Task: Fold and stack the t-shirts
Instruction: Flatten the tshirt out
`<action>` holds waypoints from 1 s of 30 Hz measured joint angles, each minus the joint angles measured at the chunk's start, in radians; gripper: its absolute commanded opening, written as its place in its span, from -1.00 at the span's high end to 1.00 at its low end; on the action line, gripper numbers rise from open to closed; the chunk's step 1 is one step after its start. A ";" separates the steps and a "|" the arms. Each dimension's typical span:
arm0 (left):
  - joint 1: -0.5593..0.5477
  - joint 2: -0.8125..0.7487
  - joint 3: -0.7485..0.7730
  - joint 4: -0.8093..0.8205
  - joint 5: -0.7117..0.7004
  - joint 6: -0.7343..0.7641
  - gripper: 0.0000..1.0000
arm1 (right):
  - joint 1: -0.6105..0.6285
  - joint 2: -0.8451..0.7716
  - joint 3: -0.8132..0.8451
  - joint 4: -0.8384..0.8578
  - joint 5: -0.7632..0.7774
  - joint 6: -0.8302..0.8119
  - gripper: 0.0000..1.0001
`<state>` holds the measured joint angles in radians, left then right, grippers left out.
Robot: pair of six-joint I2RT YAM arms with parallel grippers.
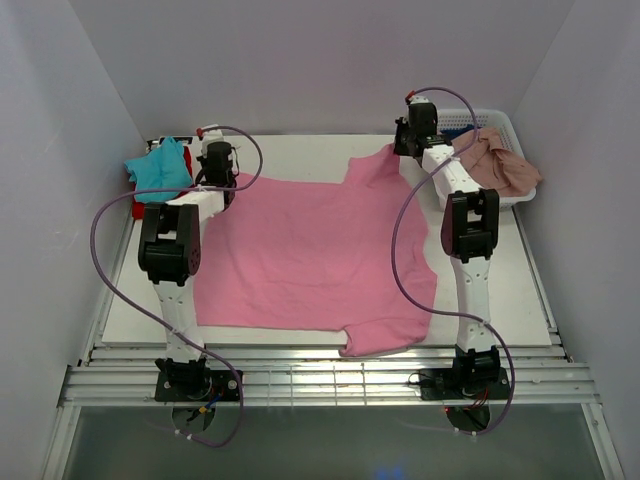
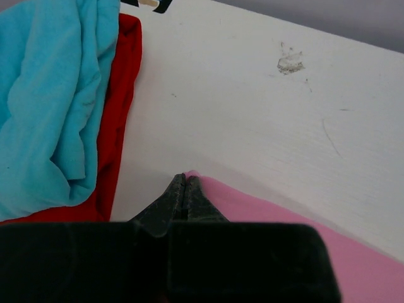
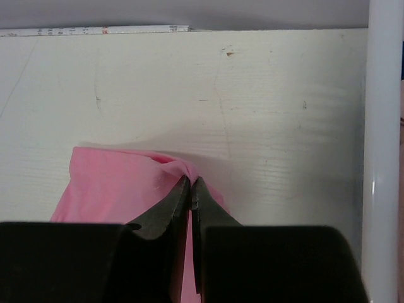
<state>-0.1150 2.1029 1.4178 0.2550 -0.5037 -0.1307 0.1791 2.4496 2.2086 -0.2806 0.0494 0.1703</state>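
Observation:
A bright pink t-shirt (image 1: 310, 250) lies spread flat across the white table. My left gripper (image 1: 216, 172) is shut on its far left corner, seen in the left wrist view (image 2: 185, 180) with pink cloth (image 2: 265, 214) pinched at the tips. My right gripper (image 1: 412, 140) is shut on the far right sleeve corner; the right wrist view (image 3: 191, 183) shows bunched pink cloth (image 3: 120, 183) between the fingers. A teal t-shirt (image 1: 160, 168) lies on a red one (image 2: 120, 113) at the far left. A dusty salmon-pink t-shirt (image 1: 500, 165) hangs over the basket.
A white lattice basket (image 1: 495, 125) stands at the far right, with something dark blue inside; its rim (image 3: 382, 151) shows close to the right gripper. Grey walls enclose the table on three sides. A metal rail (image 1: 320, 375) runs along the near edge.

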 measured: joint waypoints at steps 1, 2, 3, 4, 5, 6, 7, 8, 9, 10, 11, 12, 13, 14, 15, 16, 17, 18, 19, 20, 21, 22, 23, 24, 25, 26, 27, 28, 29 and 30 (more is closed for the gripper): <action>0.001 0.010 0.005 -0.001 0.000 0.001 1.00 | 0.000 0.012 0.008 0.003 0.000 0.004 0.85; 0.001 0.020 0.006 -0.004 0.000 0.003 1.00 | 0.000 0.021 0.009 0.005 0.000 0.006 0.84; 0.002 0.030 0.008 -0.010 0.002 0.004 1.00 | 0.000 0.026 0.009 0.007 0.000 0.008 0.81; 0.002 0.039 0.012 -0.016 0.003 0.005 1.00 | 0.000 0.034 0.009 0.008 0.000 0.011 0.76; 0.002 0.052 0.019 -0.020 0.005 0.006 1.00 | 0.000 0.042 0.009 0.010 0.000 0.012 0.68; 0.002 0.065 0.028 -0.023 0.007 0.008 1.00 | 0.000 0.049 0.009 0.013 0.000 0.014 0.45; 0.002 0.077 0.036 -0.024 0.010 0.009 1.00 | 0.000 0.058 0.010 0.015 0.000 0.018 0.19; 0.002 0.085 0.039 -0.025 0.013 0.009 0.96 | 0.000 0.065 0.010 0.017 -0.003 0.019 -0.06; 0.002 0.091 0.040 -0.029 0.015 0.010 0.68 | 0.000 0.074 0.010 0.016 -0.008 0.014 -0.32; 0.002 0.093 0.041 -0.034 0.016 0.015 0.38 | 0.000 0.081 0.013 0.015 -0.012 0.010 -0.38; 0.002 0.096 0.046 -0.041 0.018 0.020 0.04 | 0.000 0.087 0.014 0.014 -0.021 0.003 -0.42; 0.002 0.099 0.055 -0.047 0.023 0.024 -0.33 | 0.000 0.091 0.014 0.013 -0.031 -0.003 -0.46; 0.002 0.100 0.062 -0.048 0.024 0.019 -0.44 | 0.000 0.091 0.014 0.011 -0.037 -0.014 -0.48; 0.002 0.100 0.072 -0.052 0.021 0.016 -0.46 | 0.000 0.091 0.014 0.010 -0.043 -0.021 -0.49; 0.002 0.100 0.081 -0.052 0.021 0.023 -0.48 | 0.000 0.090 0.014 0.013 -0.051 -0.030 -0.52; 0.002 0.100 0.092 -0.052 0.021 0.027 -0.49 | 0.000 0.087 0.013 0.016 -0.054 -0.040 -0.52; 0.002 0.100 0.103 -0.051 0.021 0.029 -0.50 | 0.000 0.082 0.006 0.018 -0.056 -0.048 -0.52; 0.002 0.098 0.111 -0.050 0.019 0.033 -0.50 | 0.000 0.061 -0.021 0.022 -0.060 -0.058 -0.51; 0.002 0.095 0.114 -0.048 0.016 0.034 -0.50 | 0.000 0.039 -0.048 0.019 -0.060 -0.067 -0.51; 0.002 0.090 0.114 -0.047 0.013 0.035 -0.50 | 0.000 0.010 -0.077 0.019 -0.060 -0.074 -0.51; 0.002 0.082 0.114 -0.050 0.009 0.034 -0.50 | 0.001 -0.024 -0.114 0.021 -0.060 -0.078 -0.49; 0.002 0.070 0.112 -0.052 0.005 0.033 -0.51 | 0.003 -0.064 -0.151 0.019 -0.059 -0.083 -0.45; 0.002 0.058 0.106 -0.053 0.004 0.030 -0.50 | 0.006 -0.110 -0.191 0.017 -0.053 -0.087 -0.38; 0.000 0.034 0.091 -0.053 0.002 0.019 -0.48 | 0.010 -0.159 -0.228 0.016 -0.040 -0.092 -0.09; -0.003 0.007 0.072 -0.052 0.002 0.008 -0.41 | 0.014 -0.206 -0.259 0.014 -0.021 -0.101 0.25; -0.005 -0.026 0.046 -0.049 0.003 -0.006 -0.03 | 0.019 -0.256 -0.290 0.014 -0.003 -0.102 0.65; -0.008 -0.064 0.018 -0.052 0.010 -0.032 0.45 | 0.028 -0.301 -0.312 0.002 0.019 -0.105 0.84; -0.013 -0.100 -0.008 -0.051 0.025 -0.052 0.90 | 0.039 -0.339 -0.328 -0.007 0.043 -0.097 0.85; -0.020 -0.135 -0.031 -0.051 0.045 -0.071 1.00 | 0.051 -0.373 -0.342 -0.016 0.067 -0.088 0.84; -0.032 -0.166 -0.048 -0.047 0.070 -0.082 1.00 | 0.066 -0.399 -0.351 -0.031 0.090 -0.079 0.84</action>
<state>-0.1474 1.9373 1.3697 0.2081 -0.4339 -0.2123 0.2455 2.0502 1.8576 -0.3115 0.1390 0.0914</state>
